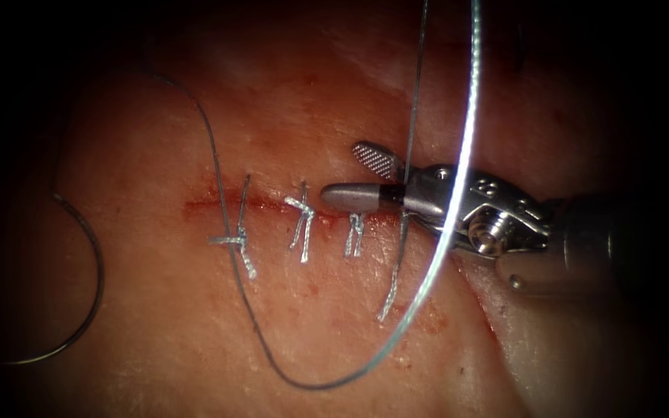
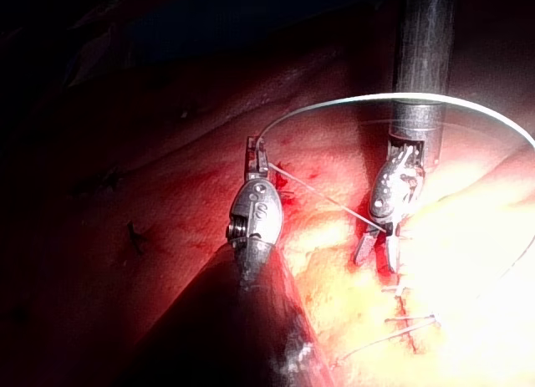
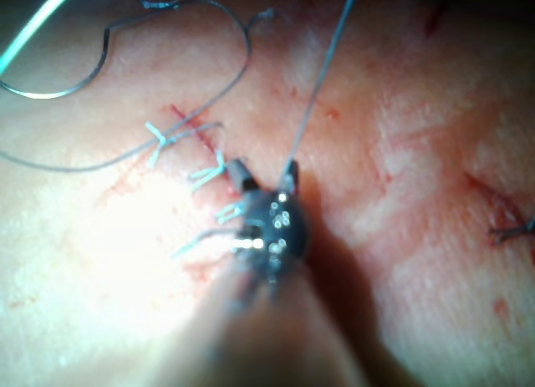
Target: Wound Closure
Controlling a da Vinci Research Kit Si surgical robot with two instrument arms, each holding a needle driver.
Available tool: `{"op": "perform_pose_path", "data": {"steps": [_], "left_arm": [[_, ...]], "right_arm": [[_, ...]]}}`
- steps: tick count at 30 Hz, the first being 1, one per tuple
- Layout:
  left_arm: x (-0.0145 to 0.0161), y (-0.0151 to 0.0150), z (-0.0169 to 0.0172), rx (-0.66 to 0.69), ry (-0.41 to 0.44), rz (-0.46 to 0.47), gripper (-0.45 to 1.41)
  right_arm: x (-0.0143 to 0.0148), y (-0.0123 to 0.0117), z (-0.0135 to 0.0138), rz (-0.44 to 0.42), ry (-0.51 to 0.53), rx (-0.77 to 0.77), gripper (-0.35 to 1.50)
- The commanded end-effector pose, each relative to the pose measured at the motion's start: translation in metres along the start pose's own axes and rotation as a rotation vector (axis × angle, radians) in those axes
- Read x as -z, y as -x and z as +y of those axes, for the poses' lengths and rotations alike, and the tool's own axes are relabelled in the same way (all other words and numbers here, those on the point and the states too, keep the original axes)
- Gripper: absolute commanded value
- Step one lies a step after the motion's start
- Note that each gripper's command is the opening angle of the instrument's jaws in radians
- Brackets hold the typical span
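My right tool (image 1: 340, 172) reaches in from the right over the right end of the cut (image 1: 218, 205). Its jaws are open, and a taut strand of thread (image 1: 413, 101) rises from the rightmost stitch (image 1: 398, 255) between them, close to their hinge. The right wrist view has the same open jaws (image 3: 263, 171) astride that strand. In the left wrist view my left tool (image 2: 253, 149) is shut on the thread, which runs tight to the right tool (image 2: 376, 262). The curved needle (image 1: 96, 263) lies free on the tissue left of the cut, held by neither tool.
Three tied stitches with short cut ends (image 1: 301, 220) cross the cut to the left of the right tool. A long slack loop of thread (image 1: 303, 385) sweeps over the tissue in front of the cut and up past the right tool. Red fluid stains the cut's edges.
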Motion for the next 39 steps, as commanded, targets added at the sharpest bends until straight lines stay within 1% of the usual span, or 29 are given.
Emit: {"op": "perform_pose_path", "data": {"steps": [1,2,3,7,9,10,11,13,14,15,17,21,25,30,33,34,35,37,38,39], "left_arm": [[-0.0007,0.0004,-0.0003,-0.003,-0.001,0.002,-0.45],[-0.0007,0.0004,-0.0003,-0.003,0.0,0.003,-0.45],[-0.0007,0.0004,-0.0003,-0.003,0.0,0.003,-0.45],[-0.0007,0.0004,-0.0003,-0.003,0.001,0.004,-0.45],[-0.0006,0.0004,-0.0003,-0.003,0.003,0.005,-0.45],[-0.0005,0.0004,-0.0003,-0.003,0.004,0.005,-0.45],[-0.0003,0.0004,-0.0004,-0.009,0.005,0.007,-0.45],[0.0002,0.0005,-0.0006,-0.02,0.007,0.008,-0.45],[0.0006,0.0006,-0.0008,-0.026,0.0,0.001,-0.45],[0.0012,0.0008,-0.001,-0.032,-0.008,-0.004,-0.45],[0.0023,0.0011,-0.0014,-0.033,-0.013,-0.011,-0.45],[0.0042,0.0025,-0.0016,-0.052,-0.018,-0.033,-0.45],[0.006,0.0047,0.0002,-0.033,0.005,-0.048,-0.45],[0.0099,0.0065,0.0027,-0.006,0.019,-0.088,-0.45],[0.0126,0.0073,0.0039,0.062,0.024,-0.107,-0.45],[0.0133,0.0074,0.0042,0.088,0.029,-0.113,-0.1],[0.0142,0.0075,0.0046,0.149,0.037,-0.126,0.16],[0.0156,0.0076,0.0053,0.202,0.05,-0.143,0.59],[0.0165,0.0075,0.0057,0.258,0.054,-0.151,0.91],[0.017,0.0075,0.006,0.291,0.055,-0.159,1.05]], "right_arm": [[-0.0002,0.0004,-0.0002,0.003,-0.009,0.031,0.37],[-0.0001,0.0004,-0.0002,0.005,-0.016,0.049,-0.11],[0.0002,0.0004,-0.0001,0.02,-0.031,0.062,-0.35],[0.0005,0.0002,0.0003,0.056,-0.046,0.084,-0.35],[0.0005,-0.0001,0.0005,0.074,-0.032,0.081,-0.35],[0.0005,-0.0003,0.0005,0.076,-0.023,0.079,-0.32],[0.0007,-0.0004,0.0005,0.082,-0.01,0.077,0.2],[0.0012,-0.0008,0.0005,0.097,0.033,0.07,1.08],[0.0015,-0.0009,0.0006,0.099,0.042,0.062,1.25],[0.0022,-0.001,0.0007,0.108,0.044,0.054,1.36],[0.0037,-0.0011,0.0009,0.117,0.057,0.045,1.43],[0.0076,-0.001,0.0018,0.12,0.07,0.04,1.43],[0.0111,-0.001,0.003,0.122,0.087,0.031,1.41],[0.0132,-0.0006,0.0039,0.128,0.113,0.025,1.43],[0.0137,-0.0005,0.0041,0.129,0.114,0.023,1.43],[0.0137,-0.0004,0.004,0.128,0.111,0.023,1.45],[0.0137,-0.0004,0.004,0.128,0.111,0.023,1.45],[0.0136,-0.0003,0.0038,0.127,0.105,0.024,1.45],[0.0135,-0.0003,0.0037,0.126,0.102,0.025,1.45],[0.0135,-0.0002,0.0036,0.126,0.099,0.025,1.45]]}}
